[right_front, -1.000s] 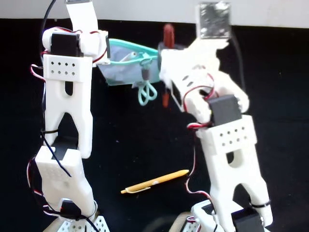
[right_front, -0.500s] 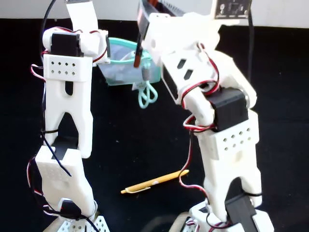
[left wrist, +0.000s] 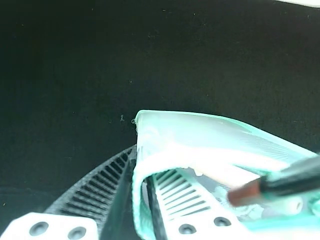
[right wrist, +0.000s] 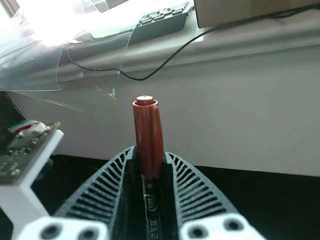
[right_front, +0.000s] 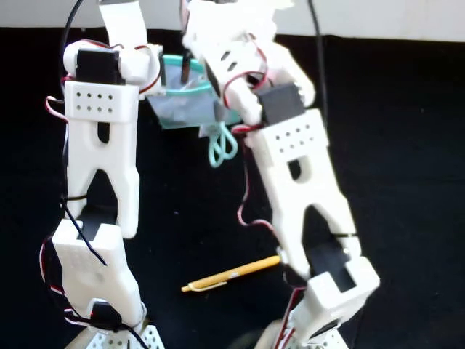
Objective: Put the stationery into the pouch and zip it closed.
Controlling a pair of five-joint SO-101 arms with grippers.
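The teal, see-through pouch [right_front: 183, 109] hangs in the air at the back of the table, its rim [left wrist: 145, 165] pinched in my left gripper [left wrist: 142, 192]. Its mouth faces up and a teal pull loop [right_front: 221, 145] dangles below it. My right gripper [right wrist: 148, 172] is shut on a dark pen with a red-brown cap [right wrist: 147, 135]. That pen [right_front: 187, 74] stands upright over the pouch, and its red-brown end [left wrist: 247, 192] sits at the pouch's opening. A yellow pen [right_front: 232, 275] lies on the black table between the two arm bases.
The black table surface [right_front: 392, 145] stretches right of the arms. A pale wall with a cable [right wrist: 165, 60] runs behind the table. The two arms stand close together near the pouch.
The right arm has swung left and up from the pouch's right side, carrying the pen over the pouch's mouth. The left arm and pouch have kept still.
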